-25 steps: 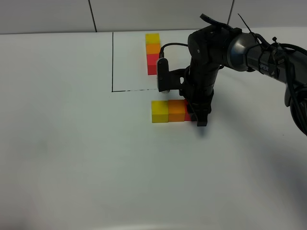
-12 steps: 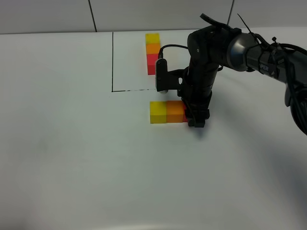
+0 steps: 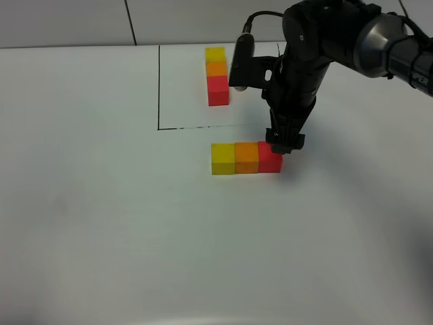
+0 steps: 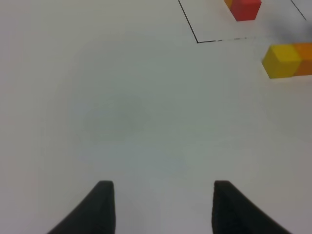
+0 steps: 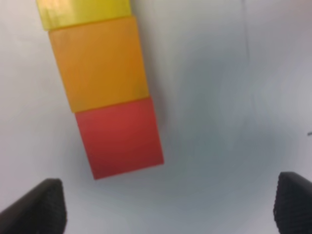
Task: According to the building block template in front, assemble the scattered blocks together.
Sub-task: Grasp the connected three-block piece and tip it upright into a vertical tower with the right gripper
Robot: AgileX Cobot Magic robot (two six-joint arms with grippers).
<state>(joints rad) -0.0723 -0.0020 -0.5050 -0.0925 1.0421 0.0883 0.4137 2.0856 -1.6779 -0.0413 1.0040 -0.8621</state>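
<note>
The building block template (image 3: pixel 216 73) is a yellow, orange, red row at the back, beside a thin black drawn frame line (image 3: pixel 158 88). The scattered blocks lie touching in a row: yellow (image 3: pixel 222 158), orange (image 3: pixel 246 157), red (image 3: pixel 269 160). My right gripper (image 3: pixel 284 142) hangs open just above and behind the red block, holding nothing. In the right wrist view, the red block (image 5: pixel 121 136) and orange block (image 5: pixel 100 63) lie ahead of the wide-spread fingertips (image 5: pixel 44 204). My left gripper (image 4: pixel 163 195) is open and empty over bare table, far from the yellow block (image 4: pixel 282 61).
The white table (image 3: pixel 101 223) ends at a tiled wall (image 3: pixel 67 20) at the back. The right arm's dark links and cables (image 3: pixel 379 40) reach in from the upper right. The left arm is out of the exterior view.
My right gripper has opened and risen up and back from the red block. The three-block row stays in place.
</note>
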